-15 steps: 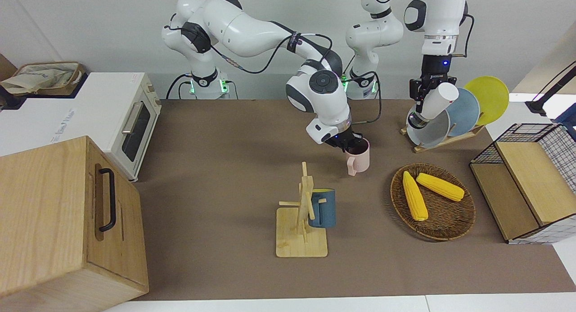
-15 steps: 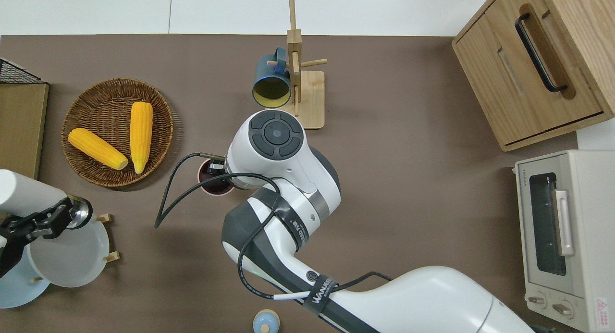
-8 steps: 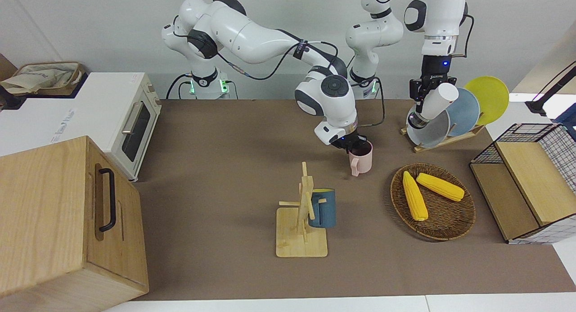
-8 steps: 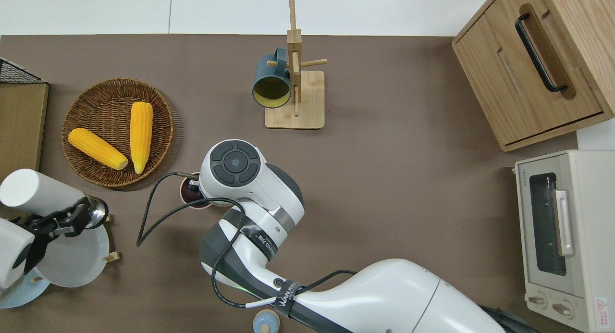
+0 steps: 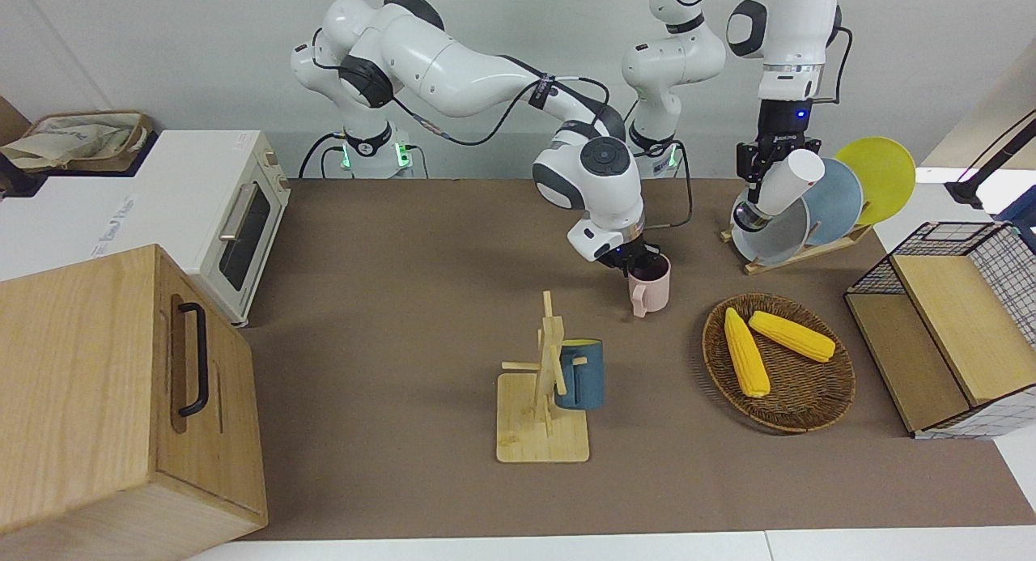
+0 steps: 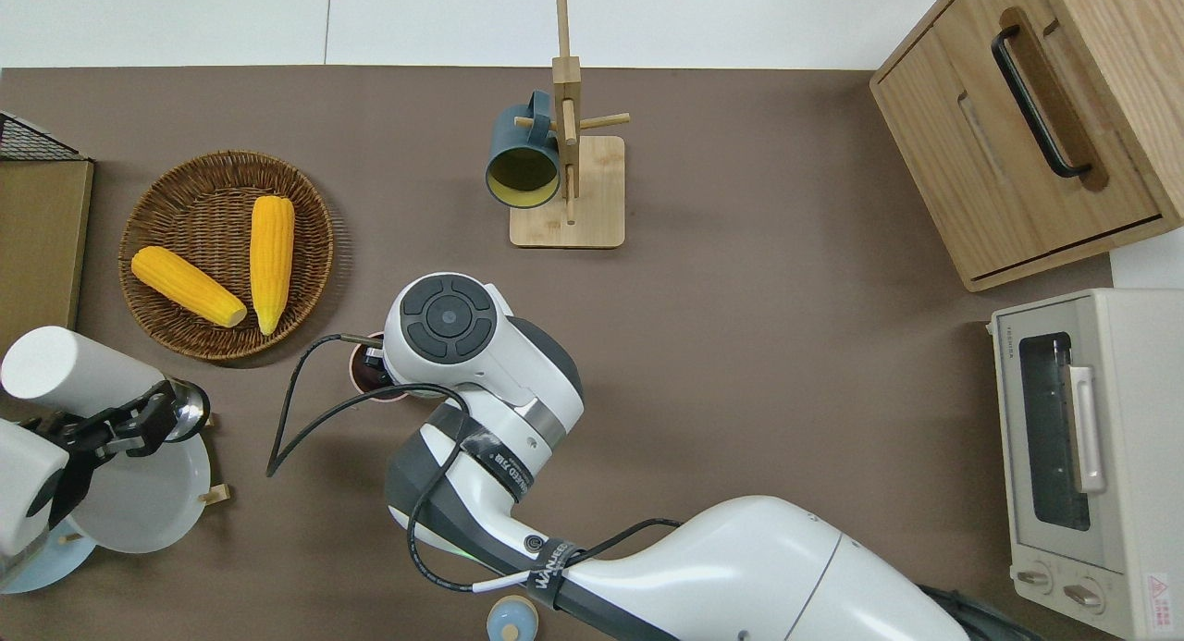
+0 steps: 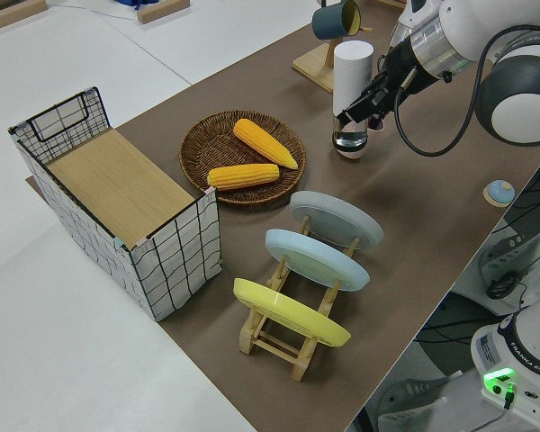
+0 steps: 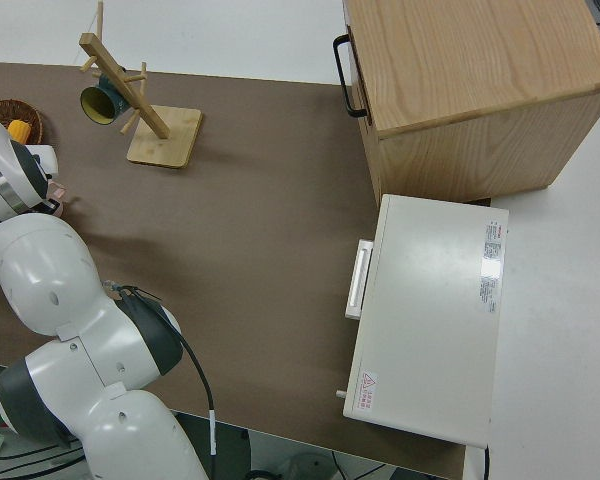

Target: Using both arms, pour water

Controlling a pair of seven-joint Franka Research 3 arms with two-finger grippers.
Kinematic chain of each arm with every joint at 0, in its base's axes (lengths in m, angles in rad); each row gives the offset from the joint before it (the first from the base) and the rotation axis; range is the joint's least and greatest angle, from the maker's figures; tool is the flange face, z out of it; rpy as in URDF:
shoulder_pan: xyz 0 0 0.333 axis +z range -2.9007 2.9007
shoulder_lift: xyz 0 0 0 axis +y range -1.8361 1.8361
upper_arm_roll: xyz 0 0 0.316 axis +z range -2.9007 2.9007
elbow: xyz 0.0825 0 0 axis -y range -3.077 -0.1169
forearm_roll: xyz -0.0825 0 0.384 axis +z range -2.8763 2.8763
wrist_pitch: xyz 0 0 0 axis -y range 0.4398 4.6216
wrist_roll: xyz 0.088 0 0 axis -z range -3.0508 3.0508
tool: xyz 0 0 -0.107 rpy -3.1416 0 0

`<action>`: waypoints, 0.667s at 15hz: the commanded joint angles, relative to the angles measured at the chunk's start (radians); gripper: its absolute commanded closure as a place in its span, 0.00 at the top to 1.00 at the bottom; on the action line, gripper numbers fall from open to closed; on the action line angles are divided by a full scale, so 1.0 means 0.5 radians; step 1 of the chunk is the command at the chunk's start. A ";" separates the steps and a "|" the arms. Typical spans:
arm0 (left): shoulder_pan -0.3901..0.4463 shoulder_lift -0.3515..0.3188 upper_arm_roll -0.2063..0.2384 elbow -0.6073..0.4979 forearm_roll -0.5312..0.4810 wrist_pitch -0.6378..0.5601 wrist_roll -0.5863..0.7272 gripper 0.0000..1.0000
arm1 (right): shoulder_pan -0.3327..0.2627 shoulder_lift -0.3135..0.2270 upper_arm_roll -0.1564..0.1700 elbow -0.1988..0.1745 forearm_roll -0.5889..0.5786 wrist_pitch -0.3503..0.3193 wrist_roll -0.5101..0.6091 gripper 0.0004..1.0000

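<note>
Between left fingers, tilted white bottle, right fingers gripping pink mug rim

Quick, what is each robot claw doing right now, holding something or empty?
Left gripper: shut on the tilted white bottle.
Right gripper: shut on the pink mug rim.

Even, bright indoor lighting, sharp throughout.
Soft shadows are cast on the brown table; no glare or blur is seen.
</note>
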 commanded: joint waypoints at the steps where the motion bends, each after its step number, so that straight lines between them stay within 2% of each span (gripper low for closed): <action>1: 0.014 -0.063 -0.013 -0.025 0.045 0.053 -0.041 0.00 | -0.003 0.057 0.035 0.048 -0.081 0.015 0.029 0.07; 2: 0.014 -0.060 -0.013 -0.022 0.045 0.053 -0.041 0.00 | -0.003 0.057 0.035 0.051 -0.081 0.015 0.029 0.13; 3: 0.014 -0.057 -0.013 -0.022 0.045 0.053 -0.041 0.00 | -0.003 0.057 0.035 0.048 -0.084 0.015 0.032 0.24; 5: 0.011 -0.057 -0.013 -0.022 0.045 0.053 -0.038 0.00 | -0.003 0.057 0.035 0.048 -0.084 0.015 0.032 0.33; 8: -0.017 -0.048 -0.013 -0.022 0.045 0.044 -0.035 0.00 | 0.000 0.060 0.031 0.052 -0.084 0.015 0.050 0.99; 10: -0.026 -0.042 -0.016 -0.022 0.045 0.032 -0.011 0.00 | 0.000 0.060 0.031 0.052 -0.084 0.015 0.050 0.99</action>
